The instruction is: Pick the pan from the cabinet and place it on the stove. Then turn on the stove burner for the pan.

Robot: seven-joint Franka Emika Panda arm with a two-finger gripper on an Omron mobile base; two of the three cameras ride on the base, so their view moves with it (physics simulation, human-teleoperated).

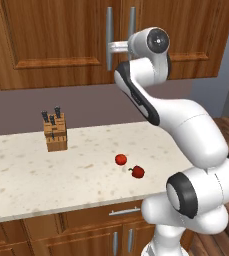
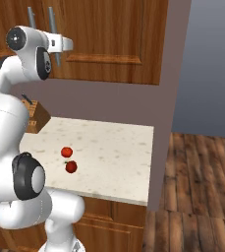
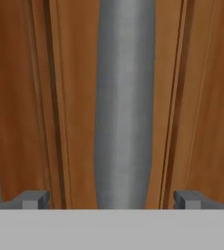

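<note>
Reaching up at the cabinet in the left base view: doors shut, so the pan isn't visible and is presumably on the shelf inside. The arm's hand ends right at the two vertical bar handles, lined up with the right handle; right handle is partly behind the arm. Below, on the desk, there's a knife block and two red fruits, one round and one with a stem, all well apart from the arm's working end.

Right base view: same cabinet from the other side, hand pressed up to the bar handles at the door seam. Fruits sit near the desk's front, knife block half hidden behind the arm. No stove here.

Hand view: the gripper has its jaws spread as wide as they go, with nothing gripped. The grey bar handle runs upright straight between the fingertips, centred, with clear gaps on both sides.

Handling guess: the bar is rigid, smooth metal, so close squarely around its middle and pull along the door's swing. The pan is likely stiff and fairly heavy for its size, with a thin handle that may twist in the grip; take it near the handle root.
</note>
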